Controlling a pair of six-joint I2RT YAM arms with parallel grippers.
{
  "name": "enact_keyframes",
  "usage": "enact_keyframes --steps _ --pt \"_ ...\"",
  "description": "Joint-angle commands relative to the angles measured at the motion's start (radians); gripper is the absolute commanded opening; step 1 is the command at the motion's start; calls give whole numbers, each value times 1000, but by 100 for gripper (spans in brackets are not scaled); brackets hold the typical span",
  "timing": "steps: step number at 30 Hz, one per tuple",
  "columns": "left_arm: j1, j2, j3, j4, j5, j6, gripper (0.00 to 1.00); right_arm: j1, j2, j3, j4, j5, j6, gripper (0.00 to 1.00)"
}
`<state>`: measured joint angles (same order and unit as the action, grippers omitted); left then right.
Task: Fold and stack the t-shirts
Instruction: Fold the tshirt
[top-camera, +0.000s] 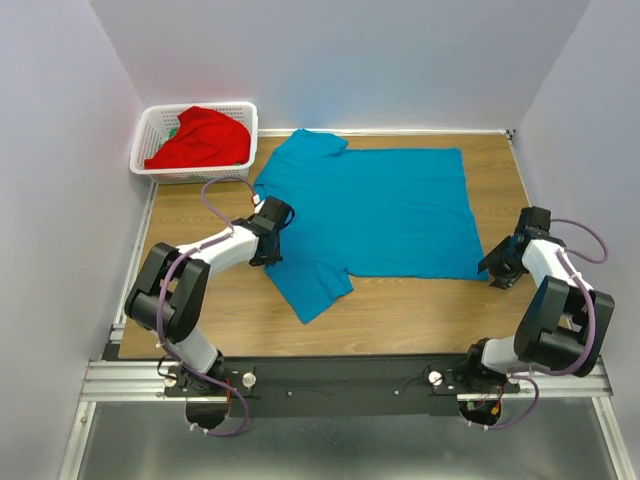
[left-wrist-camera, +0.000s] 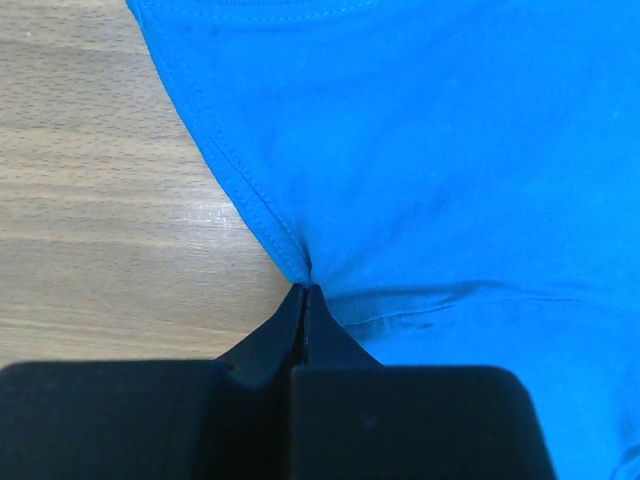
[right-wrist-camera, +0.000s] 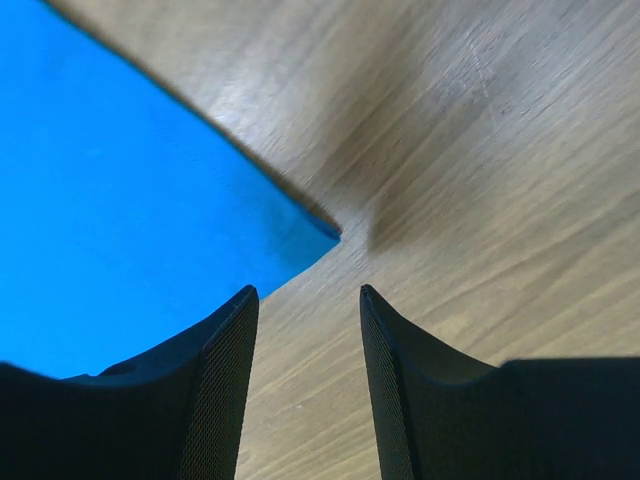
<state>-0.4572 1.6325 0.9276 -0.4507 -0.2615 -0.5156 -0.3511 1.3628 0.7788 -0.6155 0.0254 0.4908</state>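
While the teal shirt lies spread flat on the worktop, an arm waits at each end of it. The left fingers are pressed together at the shirt's neck end, close to its near sleeve. They nip a stitched edge, and the cloth puckers into their tips. The right fingers sit at the opposite end, by the shirt's near bottom corner, spread apart and holding nothing. That corner lies just ahead of the gap, with one finger over the cloth's edge and the other over bare wood. Just beyond the shirt's far sleeve stands a white lattice basket, close to that sleeve though apart from it, as far as I can see. Inside is the red shirt, bunched in a heap that rises above the rim and fills most of the basket. A sliver of something green peeks out from under it, too small to identify.
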Motion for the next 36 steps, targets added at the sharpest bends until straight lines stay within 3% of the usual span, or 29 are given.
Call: enact_keyframes --steps 1,21,26,31,36 --pt "8 -34 -26 41 -10 43 0 -35 54 -21 49 -97 11 52" --pt "20 -69 -76 73 8 49 0 -48 122 -65 120 -39 8 45" --pt "22 -69 -70 66 11 48 0 -48 105 -75 112 -59 12 31" --pt "23 -74 -58 40 13 48 0 -49 72 -56 47 28 12 1" --pt "26 -106 -53 -8 15 49 0 -48 18 -16 -42 61 23 1"
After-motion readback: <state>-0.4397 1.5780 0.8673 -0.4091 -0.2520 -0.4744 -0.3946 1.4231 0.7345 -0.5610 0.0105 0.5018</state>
